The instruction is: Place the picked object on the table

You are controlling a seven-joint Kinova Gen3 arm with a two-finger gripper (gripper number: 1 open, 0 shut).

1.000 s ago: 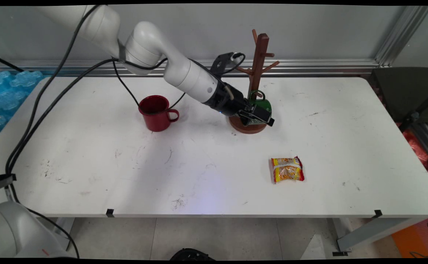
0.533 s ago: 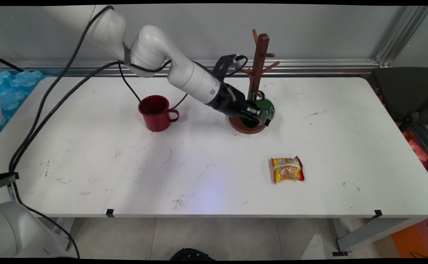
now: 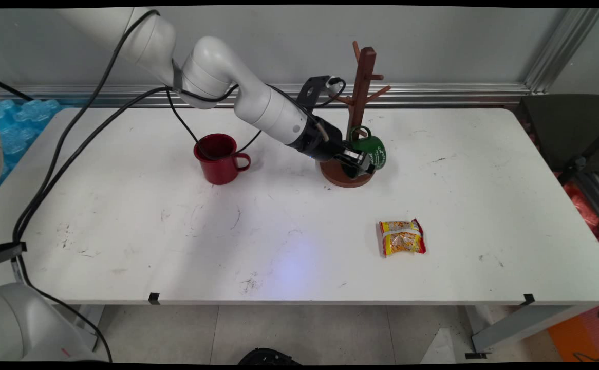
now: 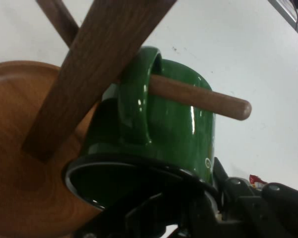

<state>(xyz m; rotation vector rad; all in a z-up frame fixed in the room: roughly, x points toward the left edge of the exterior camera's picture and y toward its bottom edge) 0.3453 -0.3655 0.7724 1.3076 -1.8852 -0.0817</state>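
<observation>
The gripper [image 3: 362,163] is pinching the green mug's [image 3: 372,150] rim at the rack's [image 3: 359,97] base; the handle is hanging on 1 low peg [image 4: 198,96], pointing right. The red mug [image 3: 219,158] is standing well left.

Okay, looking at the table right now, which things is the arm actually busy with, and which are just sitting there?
In use:
- gripper, at the green mug's rim
- green mug, its handle looped over a peg
- wooden mug tree, with that peg through the handle

Just lying about:
- red mug, upright to the left
- yellow snack packet, nearer the front edge
- white table
</observation>
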